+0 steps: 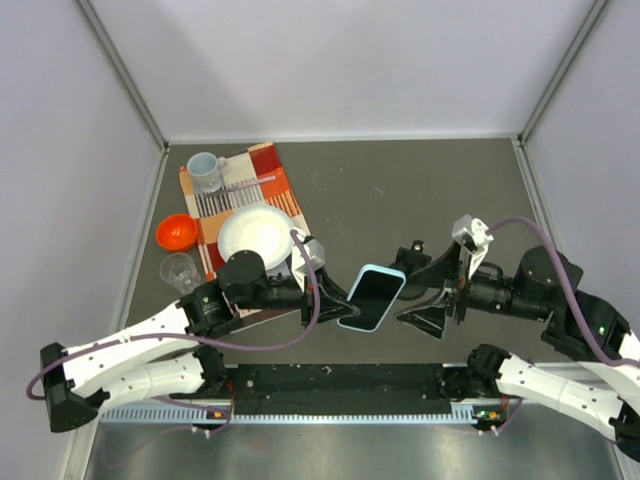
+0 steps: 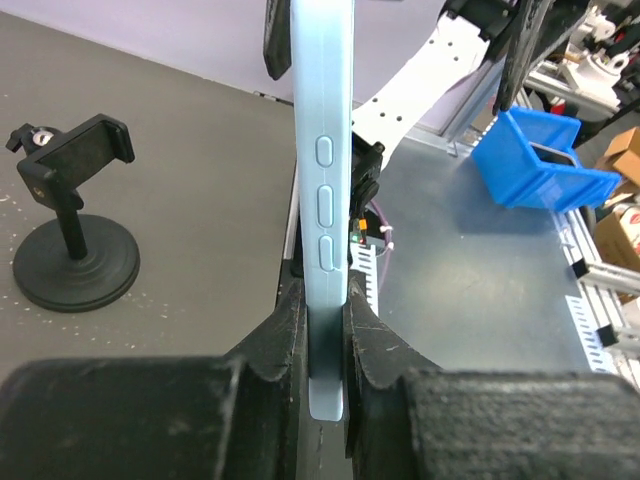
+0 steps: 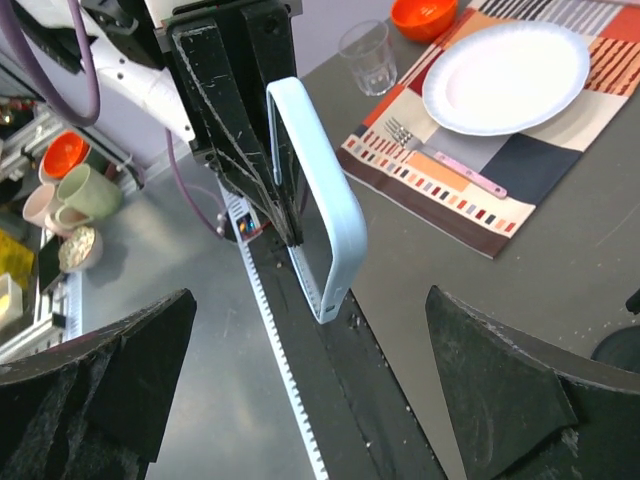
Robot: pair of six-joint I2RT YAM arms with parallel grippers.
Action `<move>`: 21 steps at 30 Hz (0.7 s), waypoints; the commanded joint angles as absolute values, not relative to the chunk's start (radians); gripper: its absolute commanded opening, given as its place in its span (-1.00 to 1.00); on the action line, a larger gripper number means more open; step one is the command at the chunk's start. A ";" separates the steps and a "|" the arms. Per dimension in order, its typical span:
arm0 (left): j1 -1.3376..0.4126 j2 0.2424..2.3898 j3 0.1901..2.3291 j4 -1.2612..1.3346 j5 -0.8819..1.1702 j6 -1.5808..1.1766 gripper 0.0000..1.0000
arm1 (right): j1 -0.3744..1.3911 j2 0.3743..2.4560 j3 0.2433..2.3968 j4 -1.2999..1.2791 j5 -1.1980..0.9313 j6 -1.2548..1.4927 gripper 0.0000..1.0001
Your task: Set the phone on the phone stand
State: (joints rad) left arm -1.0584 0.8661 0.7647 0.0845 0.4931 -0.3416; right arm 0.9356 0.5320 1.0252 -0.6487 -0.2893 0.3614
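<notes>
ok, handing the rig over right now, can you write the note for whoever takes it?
Left gripper: jaws shut on one end of the phone, held in the air.
Right gripper: jaws open, empty, facing the phone.
Stand: upright on the table, clip empty, apart from the phone.
Done: phone is picked up.
Left: carry it to the stand and set it in the clip.

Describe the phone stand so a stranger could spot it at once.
Start at the grey table and look right of the patterned placemat. The phone stand sits on the bare top: all black, round disc base, short post, clamp on top, unlike the orange bowl.
</notes>
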 commanded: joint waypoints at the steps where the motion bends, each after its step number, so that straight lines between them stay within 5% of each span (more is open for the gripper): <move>1: -1.062 0.808 0.781 0.106 0.524 -0.253 -1.00 | 0.936 0.641 1.130 -0.742 -0.370 0.272 0.98; 21: -1.062 0.778 0.767 0.038 0.640 -0.216 -1.00 | 0.936 0.811 1.193 -0.614 -0.632 0.276 0.14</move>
